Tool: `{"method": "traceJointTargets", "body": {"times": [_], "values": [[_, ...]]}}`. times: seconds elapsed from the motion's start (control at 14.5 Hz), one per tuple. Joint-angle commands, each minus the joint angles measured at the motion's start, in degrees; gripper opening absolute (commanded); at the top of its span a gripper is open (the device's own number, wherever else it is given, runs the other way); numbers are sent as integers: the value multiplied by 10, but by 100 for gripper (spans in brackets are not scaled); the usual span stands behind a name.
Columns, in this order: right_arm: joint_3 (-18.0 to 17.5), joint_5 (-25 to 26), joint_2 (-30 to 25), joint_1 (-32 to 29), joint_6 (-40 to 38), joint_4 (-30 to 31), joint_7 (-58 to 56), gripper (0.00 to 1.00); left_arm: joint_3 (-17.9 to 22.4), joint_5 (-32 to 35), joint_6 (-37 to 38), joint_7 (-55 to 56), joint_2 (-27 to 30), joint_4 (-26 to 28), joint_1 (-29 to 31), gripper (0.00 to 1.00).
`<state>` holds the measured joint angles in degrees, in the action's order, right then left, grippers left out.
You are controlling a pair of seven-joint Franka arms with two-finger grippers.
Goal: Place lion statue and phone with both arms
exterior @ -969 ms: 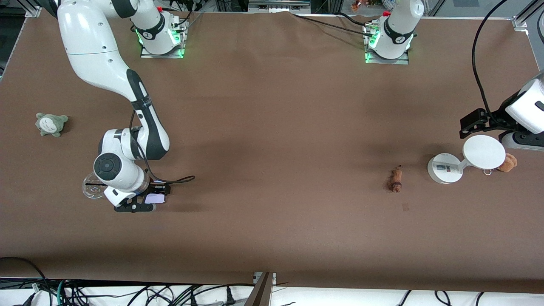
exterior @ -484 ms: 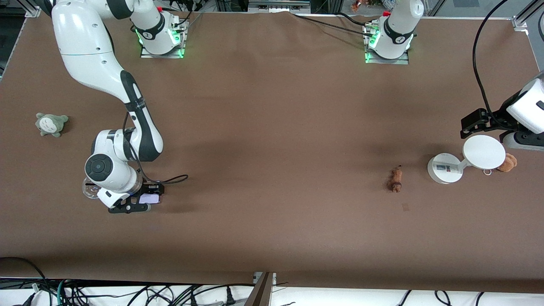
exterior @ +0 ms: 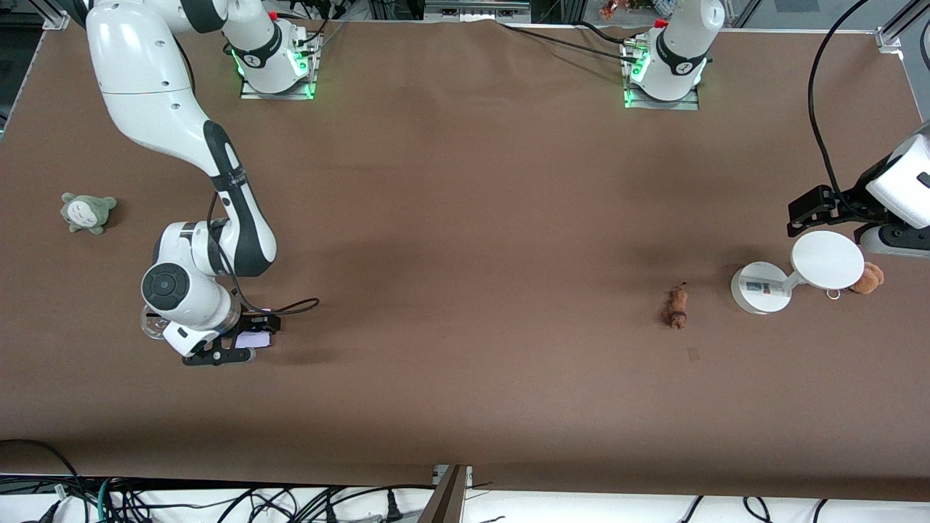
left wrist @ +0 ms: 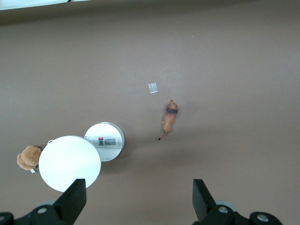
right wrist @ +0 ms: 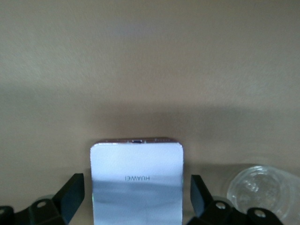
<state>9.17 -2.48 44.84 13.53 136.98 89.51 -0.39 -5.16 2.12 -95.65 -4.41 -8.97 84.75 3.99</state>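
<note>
The phone [exterior: 256, 339] lies flat on the table near the right arm's end, its pale face up. My right gripper [exterior: 243, 338] is low around it and open, a finger on each long side with a narrow gap. In the right wrist view the phone [right wrist: 136, 183] fills the space between the fingers [right wrist: 72, 194]. The lion statue [exterior: 677, 307] lies on the table toward the left arm's end; it also shows in the left wrist view [left wrist: 169, 117]. My left gripper [exterior: 805, 212] waits open and empty, up over the table by the white stand, apart from the lion.
A clear tall glass [exterior: 155, 324] sits beside the right gripper, also in the right wrist view [right wrist: 260, 187]. A grey-green plush [exterior: 88, 212] lies near the right arm's end. A white disc stand [exterior: 759, 289] and a light-brown plush bear [exterior: 867, 278] stand beside the lion.
My right gripper has shifted a little toward the right arm's end of the table, staying low around the phone. The left arm and the lion have not moved.
</note>
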Motion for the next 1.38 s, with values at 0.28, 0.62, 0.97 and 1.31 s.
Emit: {"method": "traceJointTargets", "body": {"times": [0.28,0.62,0.97,1.31], "values": [[-9,5,-88,-5,-127,-67,-11,100,2,-5,13,-10,-5,-15,2,100],[8,4,-184,-10,-287,-86,-5,100,2,-5,13,-10,-5,-16,2,100],[22,10,-279,-12,-445,-87,1,100,2,-4,15,-9,-5,-15,2,100],[9,11,-338,-49,-542,-84,-4,100,2,-3,16,-9,-5,-16,2,100]]}}
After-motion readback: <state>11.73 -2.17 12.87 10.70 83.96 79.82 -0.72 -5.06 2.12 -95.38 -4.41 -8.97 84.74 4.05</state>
